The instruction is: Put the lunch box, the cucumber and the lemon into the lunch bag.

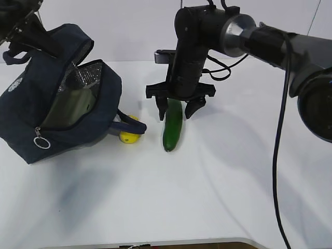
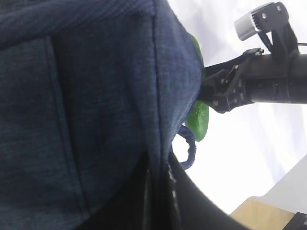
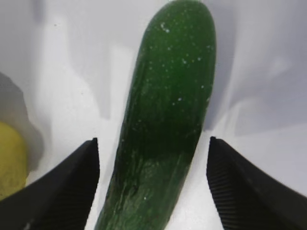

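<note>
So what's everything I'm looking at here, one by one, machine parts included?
Boxy dark navy fabric lunch bag: one, navy with silvery lining, left of the table, unzipped and tipped open toward the camera.
Pale sage-green lidded lunch box: one, inside the open bag, only partly visible.
Small bright yellow lemon: one, on the table just right of the bag, by a bag handle.
Long dark green cucumber: one, lying on the table at the middle.
White table: one, under everything.
Right gripper: one, black, jaws open either side of the cucumber's far end, not gripping.
Left gripper: one, black, shut on the bag's top edge at upper left, holding it up.
</note>
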Tool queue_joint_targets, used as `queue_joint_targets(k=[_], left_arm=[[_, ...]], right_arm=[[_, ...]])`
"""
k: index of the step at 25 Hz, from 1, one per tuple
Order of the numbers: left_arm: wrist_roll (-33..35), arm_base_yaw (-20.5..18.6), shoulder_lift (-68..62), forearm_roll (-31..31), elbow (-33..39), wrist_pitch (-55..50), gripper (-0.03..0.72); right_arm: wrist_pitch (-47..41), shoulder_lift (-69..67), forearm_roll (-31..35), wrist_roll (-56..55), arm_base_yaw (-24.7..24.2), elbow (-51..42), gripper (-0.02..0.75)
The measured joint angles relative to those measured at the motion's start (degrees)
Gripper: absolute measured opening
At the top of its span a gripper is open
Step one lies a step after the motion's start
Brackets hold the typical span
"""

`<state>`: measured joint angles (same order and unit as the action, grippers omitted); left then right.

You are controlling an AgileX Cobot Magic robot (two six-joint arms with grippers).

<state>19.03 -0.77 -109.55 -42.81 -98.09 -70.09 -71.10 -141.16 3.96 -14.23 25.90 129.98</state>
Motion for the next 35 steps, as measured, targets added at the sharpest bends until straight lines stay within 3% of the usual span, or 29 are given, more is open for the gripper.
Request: queue_joint_targets(k=[35], left_arm=[[0.0,0.0,0.0,1.1,0.0,-0.1,-0.017]], right_arm=[[0.1,-0.1,-1.5,-0.1,0.0,0.0,0.552]])
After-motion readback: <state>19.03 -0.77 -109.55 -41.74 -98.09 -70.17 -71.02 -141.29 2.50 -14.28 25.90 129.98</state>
